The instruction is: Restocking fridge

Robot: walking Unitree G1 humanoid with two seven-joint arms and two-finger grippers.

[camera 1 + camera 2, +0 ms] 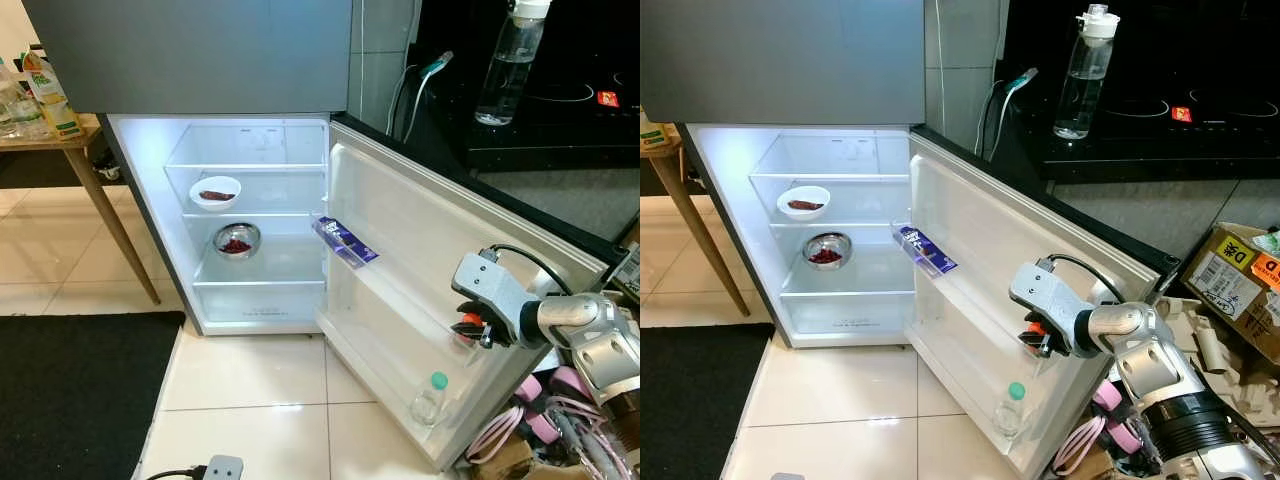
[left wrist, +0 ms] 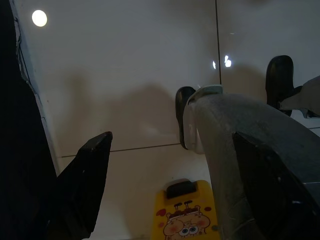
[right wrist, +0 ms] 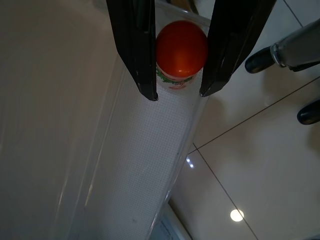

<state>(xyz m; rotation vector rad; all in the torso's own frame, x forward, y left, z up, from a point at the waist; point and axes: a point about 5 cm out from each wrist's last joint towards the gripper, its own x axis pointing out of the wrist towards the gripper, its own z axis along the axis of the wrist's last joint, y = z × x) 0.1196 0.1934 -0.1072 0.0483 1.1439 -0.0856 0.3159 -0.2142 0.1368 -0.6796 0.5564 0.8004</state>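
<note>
In the left eye view the fridge (image 1: 250, 230) stands open. Inside it, a white bowl (image 1: 215, 191) of something dark sits on the upper shelf and a steel bowl (image 1: 237, 240) of red pieces on the shelf below. On the fridge's door (image 1: 420, 260) a blue packet (image 1: 344, 241) lies in the upper rack and a green-capped bottle (image 1: 429, 398) stands in the bottom rack.

In the right eye view the right hand (image 1: 1038, 338) reaches into the door's middle rack.

In the left wrist view the left hand (image 2: 165, 190) hangs open above the floor.

In the right wrist view the fingers straddle an orange-capped bottle (image 3: 181, 50) standing in the door rack (image 3: 150, 165); whether they grip it I cannot tell. Restocking looks partly done, this bottle's placement nearly complete.
</note>
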